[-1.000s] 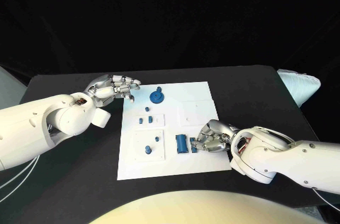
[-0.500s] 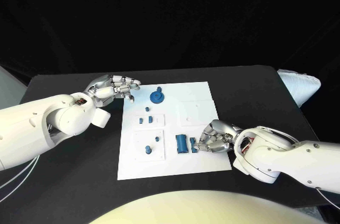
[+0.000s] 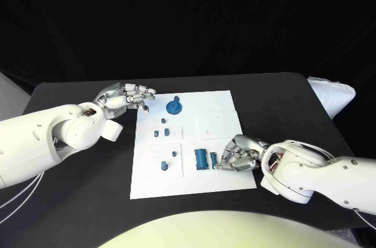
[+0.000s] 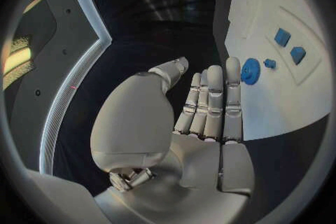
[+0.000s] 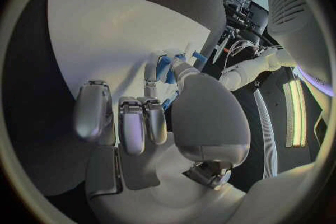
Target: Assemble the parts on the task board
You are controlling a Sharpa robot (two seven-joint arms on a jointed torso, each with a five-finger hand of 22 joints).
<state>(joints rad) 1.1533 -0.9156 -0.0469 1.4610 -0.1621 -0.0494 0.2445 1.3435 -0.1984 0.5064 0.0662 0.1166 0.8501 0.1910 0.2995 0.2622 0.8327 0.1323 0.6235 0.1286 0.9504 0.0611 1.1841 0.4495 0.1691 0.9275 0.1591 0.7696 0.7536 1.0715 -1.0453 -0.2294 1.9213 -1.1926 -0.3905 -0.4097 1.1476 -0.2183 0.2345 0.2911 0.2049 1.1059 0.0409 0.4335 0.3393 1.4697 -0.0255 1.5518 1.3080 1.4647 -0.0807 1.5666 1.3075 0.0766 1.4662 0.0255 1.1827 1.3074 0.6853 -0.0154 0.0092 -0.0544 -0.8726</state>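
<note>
right hand raised near the long blue part, left hand waiting far off

the right silver hand point(image 3: 237, 154) hangs above the flat white task board point(image 3: 219, 104) with its fingers curled in. just past its fingertips lies the long blue block part point(image 3: 201, 159), with a thinner blue piece point(image 3: 213, 160) touching the fingers; i cannot tell if it is gripped. the long part runs across the fingertips, not along them. this hand is much nearer than the left silver hand point(image 3: 124, 99), which hangs at the board's far corner, fingers loosely bent, holding nothing, beside the round blue gear part point(image 3: 174, 105). bare board lies beyond the long part.
</note>
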